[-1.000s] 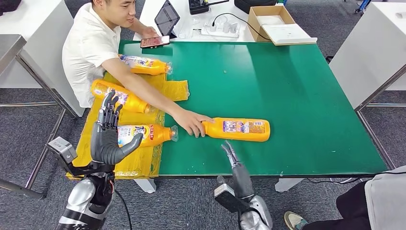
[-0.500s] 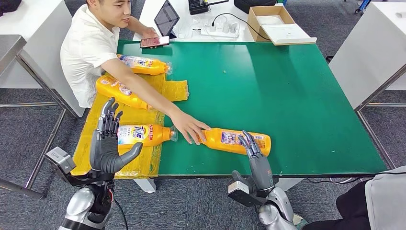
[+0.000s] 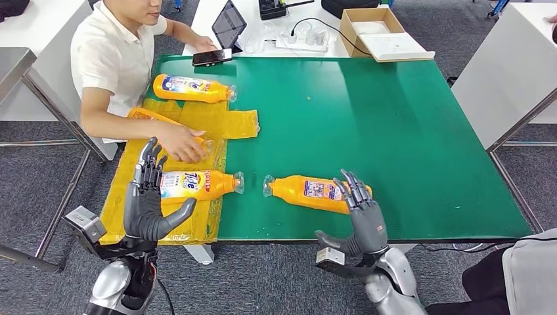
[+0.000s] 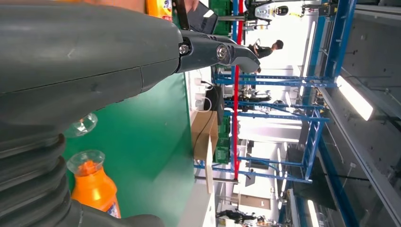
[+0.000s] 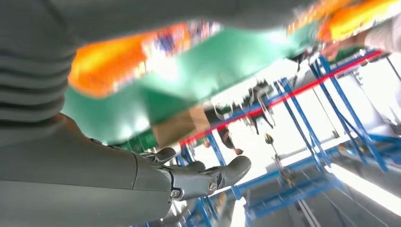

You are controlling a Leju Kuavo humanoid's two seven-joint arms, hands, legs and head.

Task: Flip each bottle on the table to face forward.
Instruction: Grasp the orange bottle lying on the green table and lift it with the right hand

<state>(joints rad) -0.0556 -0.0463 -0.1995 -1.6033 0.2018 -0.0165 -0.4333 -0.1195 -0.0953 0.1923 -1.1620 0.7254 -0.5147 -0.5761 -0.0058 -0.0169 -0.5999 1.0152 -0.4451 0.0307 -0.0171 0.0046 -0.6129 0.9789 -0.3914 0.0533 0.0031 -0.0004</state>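
An orange bottle (image 3: 309, 192) lies on its side on the green table (image 3: 368, 118), cap pointing left. My right hand (image 3: 362, 216) hovers open at its base end near the table's front edge, fingers spread above the bottle. A second orange bottle (image 3: 197, 184) lies on the yellow plastic sheet (image 3: 197, 216) at the left; my left hand (image 3: 148, 197) stands open and upright just beside it. A third bottle (image 3: 189, 88) lies farther back on the table. A person's hand (image 3: 177, 141) rests on another bottle (image 3: 148, 115) on the sheet.
A person in a white shirt (image 3: 108, 56) sits at the table's left side. A phone (image 3: 211, 57), a tablet (image 3: 228, 26), a power strip (image 3: 301, 41) and a cardboard box (image 3: 378, 29) lie beyond the far edge. White tables stand left and right.
The person's arm has drawn back from the middle bottle to the bottle on the yellow sheet. My right hand has moved over the bottle's base end. The left hand stays put.
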